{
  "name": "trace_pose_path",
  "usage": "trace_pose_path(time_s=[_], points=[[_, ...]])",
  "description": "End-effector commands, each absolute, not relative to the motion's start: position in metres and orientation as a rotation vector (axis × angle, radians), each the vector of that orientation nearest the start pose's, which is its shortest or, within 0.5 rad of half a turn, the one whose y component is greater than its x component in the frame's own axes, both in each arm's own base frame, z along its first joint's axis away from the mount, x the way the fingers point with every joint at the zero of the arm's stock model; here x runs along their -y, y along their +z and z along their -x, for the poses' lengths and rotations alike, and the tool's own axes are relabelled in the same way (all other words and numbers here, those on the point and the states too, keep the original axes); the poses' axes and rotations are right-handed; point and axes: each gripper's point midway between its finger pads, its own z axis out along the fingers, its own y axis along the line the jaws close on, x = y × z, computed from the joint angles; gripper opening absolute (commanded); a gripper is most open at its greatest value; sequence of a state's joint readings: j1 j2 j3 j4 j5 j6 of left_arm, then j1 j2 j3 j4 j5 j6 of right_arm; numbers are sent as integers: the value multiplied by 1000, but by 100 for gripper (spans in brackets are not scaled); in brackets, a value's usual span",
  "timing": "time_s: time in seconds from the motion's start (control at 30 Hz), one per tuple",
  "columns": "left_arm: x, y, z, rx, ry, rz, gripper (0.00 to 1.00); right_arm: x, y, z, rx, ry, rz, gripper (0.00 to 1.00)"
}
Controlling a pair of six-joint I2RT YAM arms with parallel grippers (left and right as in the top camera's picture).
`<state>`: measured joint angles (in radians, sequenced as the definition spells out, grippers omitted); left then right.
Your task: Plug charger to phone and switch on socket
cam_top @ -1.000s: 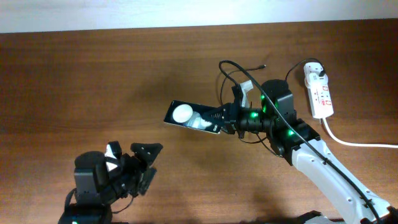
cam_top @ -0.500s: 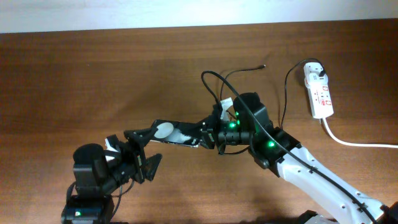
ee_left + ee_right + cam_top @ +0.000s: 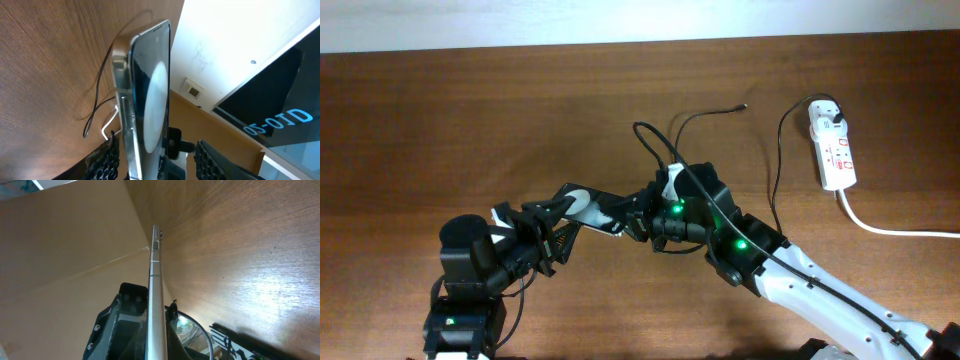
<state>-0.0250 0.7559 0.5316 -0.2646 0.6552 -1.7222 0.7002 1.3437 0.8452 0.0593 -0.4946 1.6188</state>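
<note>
- Where the left gripper (image 3: 552, 226) is raised at the near side, its fingers (image 3: 106, 159) are seen spread apart, one to each side of the phone's end, with nothing clamped.
- The phone (image 3: 592, 210) is held tilted, clear of the table (image 3: 440, 120), between the two arms.
- Its other end is clamped by the closed fingers of the right gripper (image 3: 633, 222).
- Farther back, the charger (image 3: 720, 109) is looped over the wood, its tip lying free, well apart from the phone.
- At the far right, the socket (image 3: 833, 155) is laid flat, its white cord (image 3: 895, 230) trailing off to the right.
</note>
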Motion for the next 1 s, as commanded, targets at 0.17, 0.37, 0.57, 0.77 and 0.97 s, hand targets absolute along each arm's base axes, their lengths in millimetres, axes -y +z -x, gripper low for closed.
trace_pose_path(time_s=[0.17, 0.37, 0.57, 0.77, 0.97], points=[[112, 197, -263, -1955, -1629, 1487, 41, -334, 228, -248, -2474, 1857, -752, 4], [110, 197, -264, -1947, -1619, 1491, 42, -334, 229, -245, -2485, 1869, -747, 4], [109, 205, -270, -1913, -1626, 1450, 28, -334, 229, -245, -2486, 1871, -753, 4], [109, 205, -270, -1914, -1626, 1450, 28, -337, 231, -242, -2494, 1896, -785, 4], [109, 205, -270, -1914, -1626, 1450, 21, -344, 239, -239, -2465, 1936, -739, 4]])
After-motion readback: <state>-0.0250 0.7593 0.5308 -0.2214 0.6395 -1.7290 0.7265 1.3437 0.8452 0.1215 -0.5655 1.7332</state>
